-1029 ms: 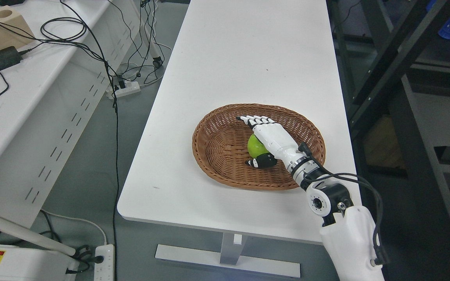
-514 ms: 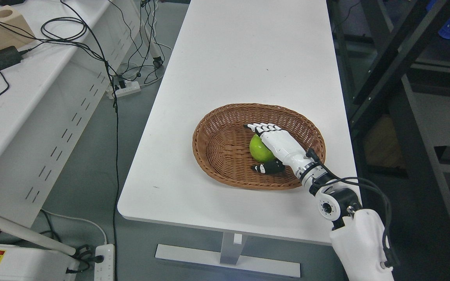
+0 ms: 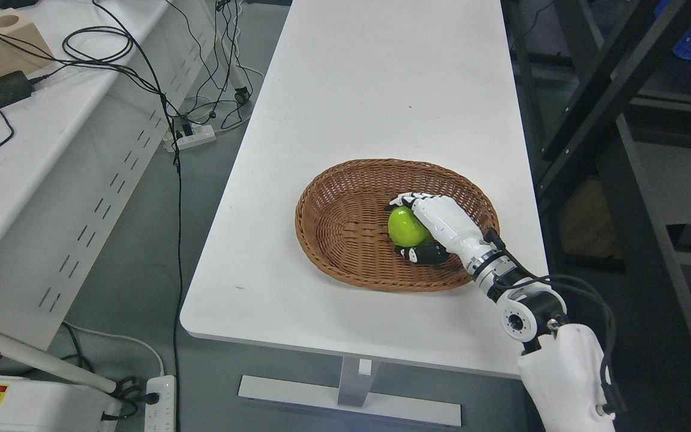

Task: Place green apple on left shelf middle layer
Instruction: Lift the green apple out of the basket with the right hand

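**Head view: right hand wrapped around the green apple in the basket**

Head view looks down on a long white tabletop (image 3: 381, 90) with a brown wicker basket (image 3: 339, 228) sitting near its front right part. The green apple (image 3: 406, 227) lies inside the basket, right of the basket's middle, resting on the woven bottom.

The right arm comes in from the lower right corner, its white forearm crossing the front edge of the tabletop and its wrist passing over the basket's right rim. The right hand (image 3: 432, 225) is curled around the apple: the white fingers (image 3: 408, 199) bend over the top and far side of the fruit, and the dark thumb (image 3: 420, 254) presses in from the near side underneath. The apple's left face shows bright and uncovered between them. Whether the fruit is raised off the basket floor cannot be told from here.

Left of the tabletop stands a second white bench (image 3: 33, 162) with black cables (image 3: 99, 48) and a small black box (image 3: 0, 89) on it. A white power strip (image 3: 161, 403) lies on the grey floor at the lower left. Dark shelf frames (image 3: 609, 90) stand at the right edge.
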Robot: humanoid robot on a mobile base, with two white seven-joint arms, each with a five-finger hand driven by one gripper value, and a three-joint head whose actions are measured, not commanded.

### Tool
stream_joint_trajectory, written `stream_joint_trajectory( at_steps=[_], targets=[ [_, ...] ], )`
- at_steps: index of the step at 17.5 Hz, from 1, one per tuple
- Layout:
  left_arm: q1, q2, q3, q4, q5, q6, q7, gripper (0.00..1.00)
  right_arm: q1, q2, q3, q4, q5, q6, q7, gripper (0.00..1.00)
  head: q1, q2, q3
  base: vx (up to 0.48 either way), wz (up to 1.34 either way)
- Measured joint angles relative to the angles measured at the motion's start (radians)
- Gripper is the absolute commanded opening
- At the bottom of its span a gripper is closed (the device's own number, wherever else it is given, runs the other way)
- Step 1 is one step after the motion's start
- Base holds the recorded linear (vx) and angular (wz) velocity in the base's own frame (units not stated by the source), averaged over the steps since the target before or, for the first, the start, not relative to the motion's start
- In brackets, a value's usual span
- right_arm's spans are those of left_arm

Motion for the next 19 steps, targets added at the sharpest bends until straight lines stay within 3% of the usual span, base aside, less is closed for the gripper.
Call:
stream_joint_trajectory(
  at_steps=[5, 12, 19],
  targets=[
    [0.000, 0.000, 0.000, 0.000, 0.000, 0.000, 0.000, 1.00, 0.008, -0.002, -0.034, -0.013, -0.018, -0.037, -0.010, 0.00, 0.0000, 0.000, 0.000, 0.000, 0.00],
    [0.000, 0.000, 0.001, 0.000, 0.000, 0.000, 0.000, 1.00, 0.061, 0.040, -0.133, -0.090, -0.049, -0.056, -0.402, 0.00, 0.0000, 0.000, 0.000, 0.003, 0.00],
    [0.000, 0.000, 0.000, 0.000, 0.000, 0.000, 0.000, 1.00, 0.177, 0.073, -0.180, -0.175, -0.062, -0.058, -0.475, 0.00, 0.0000, 0.000, 0.000, -0.013, 0.00]
  ],
)
